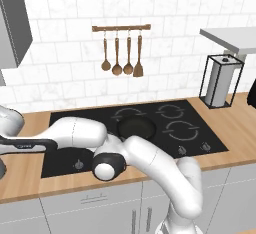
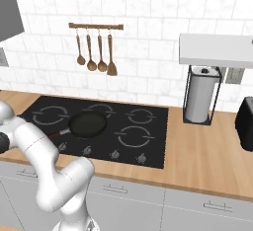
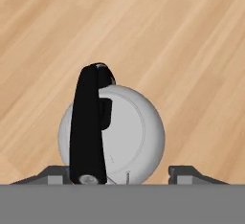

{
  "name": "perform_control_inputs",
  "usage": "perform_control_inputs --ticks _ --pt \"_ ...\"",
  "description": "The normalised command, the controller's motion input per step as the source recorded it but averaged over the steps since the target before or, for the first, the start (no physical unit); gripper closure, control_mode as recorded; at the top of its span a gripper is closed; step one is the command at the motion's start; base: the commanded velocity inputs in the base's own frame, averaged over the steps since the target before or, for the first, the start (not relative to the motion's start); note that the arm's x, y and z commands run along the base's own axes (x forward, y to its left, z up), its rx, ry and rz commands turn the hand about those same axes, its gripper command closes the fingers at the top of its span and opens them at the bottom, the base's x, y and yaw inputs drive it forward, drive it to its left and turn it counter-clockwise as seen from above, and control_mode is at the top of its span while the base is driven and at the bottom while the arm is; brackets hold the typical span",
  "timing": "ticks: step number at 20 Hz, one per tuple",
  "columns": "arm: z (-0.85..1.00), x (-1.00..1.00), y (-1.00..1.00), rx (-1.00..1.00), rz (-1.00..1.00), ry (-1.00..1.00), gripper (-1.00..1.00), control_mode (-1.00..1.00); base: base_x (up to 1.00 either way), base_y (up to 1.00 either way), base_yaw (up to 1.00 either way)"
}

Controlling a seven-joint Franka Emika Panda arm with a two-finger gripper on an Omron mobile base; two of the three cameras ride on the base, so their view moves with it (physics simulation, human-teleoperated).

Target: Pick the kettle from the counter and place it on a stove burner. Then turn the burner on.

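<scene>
Right under my claw point(image 3: 122, 174) sits the kettle point(image 3: 119, 132) on the counter point(image 3: 191, 65); fingers spread astride it, nothing lifted, stove point(image 1: 150, 123) waiting.

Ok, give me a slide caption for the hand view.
Gripper poised directly above the pale kettle with black handle, standing on the wooden counter.
</scene>
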Motion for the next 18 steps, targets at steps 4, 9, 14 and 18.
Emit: perform_control_inputs --ticks 4,9,14,18 --pt "0.0 0.0 0.09 0.0 0.0 0.04 1.0 -1.0 0.0 0.0 0.0" --pt "0.0 0.0 0.03 0.0 0.0 0.01 1.0 -1.0 0.0 0.0 0.0" --pt "0.06 -0.18 0.0 -0.02 0.0 0.0 1.0 -1.0 0.0 0.0 0.0" --pt "0.46 -0.63 -0.17 -0.04 -0.04 0.0 1.0 -1.0 0.0 0.0 0.0"
